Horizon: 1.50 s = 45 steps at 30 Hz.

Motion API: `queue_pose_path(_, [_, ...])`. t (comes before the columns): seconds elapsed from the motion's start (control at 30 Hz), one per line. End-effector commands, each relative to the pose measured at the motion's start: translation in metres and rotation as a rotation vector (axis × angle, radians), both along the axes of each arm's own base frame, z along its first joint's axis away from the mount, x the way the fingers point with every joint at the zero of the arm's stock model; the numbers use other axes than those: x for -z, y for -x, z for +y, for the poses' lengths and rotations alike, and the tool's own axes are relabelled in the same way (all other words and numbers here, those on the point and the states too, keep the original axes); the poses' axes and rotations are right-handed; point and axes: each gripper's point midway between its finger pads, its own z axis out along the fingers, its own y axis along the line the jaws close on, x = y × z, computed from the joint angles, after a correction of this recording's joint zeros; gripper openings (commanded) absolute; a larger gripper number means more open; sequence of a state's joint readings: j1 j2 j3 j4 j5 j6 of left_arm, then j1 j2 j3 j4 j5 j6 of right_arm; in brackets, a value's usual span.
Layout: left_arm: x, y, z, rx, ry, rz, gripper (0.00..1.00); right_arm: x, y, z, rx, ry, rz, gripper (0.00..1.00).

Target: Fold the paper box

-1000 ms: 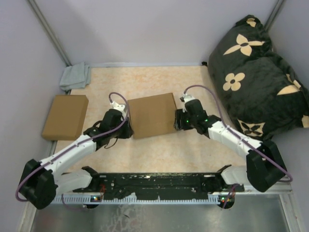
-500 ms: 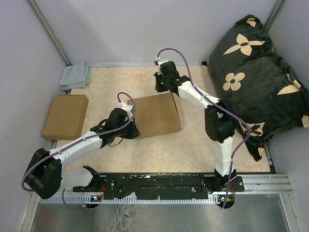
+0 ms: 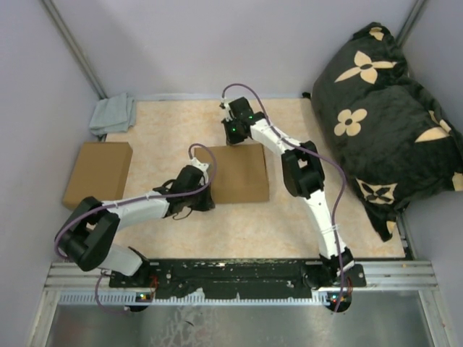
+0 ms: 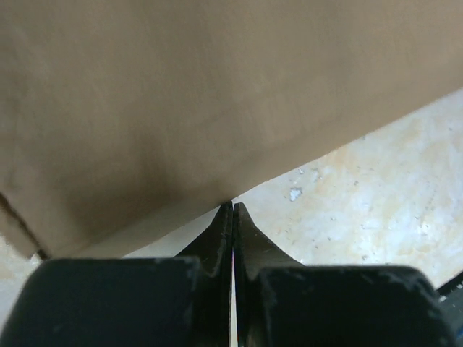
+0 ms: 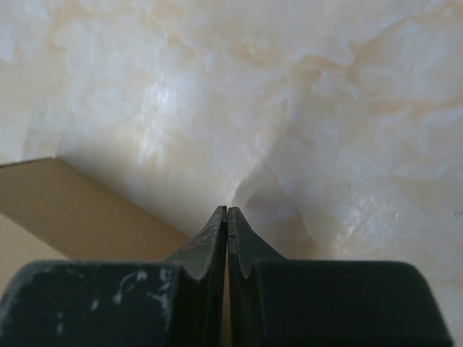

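The paper box (image 3: 237, 173) lies flat and closed-looking on the marbled table, a brown cardboard rectangle in the middle of the top view. My left gripper (image 3: 207, 194) is shut, its tips touching the box's near-left edge; in the left wrist view the brown panel (image 4: 181, 94) fills the upper part above the closed tips (image 4: 232, 207). My right gripper (image 3: 235, 139) is shut and empty just behind the box's back edge. In the right wrist view its tips (image 5: 227, 210) rest over bare table, with a corner of the box (image 5: 65, 210) at the lower left.
A plain compact cardboard box (image 3: 98, 173) sits at the left table edge. A grey cloth (image 3: 113, 114) is bunched in the back left corner. A large black cushion with beige flowers (image 3: 383, 108) fills the right side. Grey walls enclose the table (image 3: 181, 123).
The right arm swung from the box's right side round to its back edge and shut. The left gripper shut and slid right along the box's near-left edge. The box shifted slightly.
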<state>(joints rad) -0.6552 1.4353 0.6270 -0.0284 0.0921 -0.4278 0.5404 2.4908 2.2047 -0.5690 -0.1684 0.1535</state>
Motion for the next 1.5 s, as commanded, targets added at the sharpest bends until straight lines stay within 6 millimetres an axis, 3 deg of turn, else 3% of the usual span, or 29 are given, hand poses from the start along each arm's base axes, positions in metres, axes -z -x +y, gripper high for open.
queue_pose_path(0.0, [-0.02, -0.037, -0.008, -0.126, 0.026, -0.125, 0.0, -0.02, 0.054, -0.001, -0.115, -0.015, 0.073, 0.03])
queue_pose_path(0.13, [-0.033, -0.049, -0.01, -0.231, 0.09, -0.185, 0.0, -0.021, 0.122, 0.013, -0.222, -0.062, 0.12, 0.05])
queue_pose_path(0.2, [-0.04, -0.05, -0.013, -0.274, 0.124, -0.213, 0.0, -0.012, 0.168, 0.021, -0.302, -0.092, 0.185, 0.05])
queue_pose_path(0.27, [-0.049, -0.047, -0.018, -0.293, 0.151, -0.251, 0.0, -0.013, 0.197, 0.03, -0.353, -0.133, 0.219, 0.06])
queue_pose_path(0.5, [-0.061, -0.025, -0.026, -0.326, 0.194, -0.339, 0.0, -0.012, 0.231, 0.049, -0.445, -0.23, 0.334, 0.08])
queue_pose_path(0.67, [-0.069, -0.014, -0.028, -0.298, 0.185, -0.324, 0.0, -0.011, 0.198, 0.038, -0.294, -0.148, 0.258, 0.07])
queue_pose_path(0.97, [-0.081, 0.027, -0.052, -0.095, 0.241, -0.239, 0.07, -0.026, 0.138, 0.008, -0.125, -0.084, 0.173, 0.07])
queue_pose_path(1.13, [-0.068, 0.057, -0.067, 0.045, 0.266, -0.151, 0.09, -0.029, 0.11, -0.011, -0.065, -0.079, 0.156, 0.07])
queue_pose_path(1.3, [-0.062, 0.075, -0.091, 0.129, 0.277, -0.119, 0.09, -0.027, 0.105, -0.023, -0.038, -0.029, 0.145, 0.07])
queue_pose_path(1.47, [-0.053, 0.076, -0.115, 0.16, 0.23, -0.123, 0.09, -0.031, 0.111, -0.022, -0.057, -0.053, 0.142, 0.07])
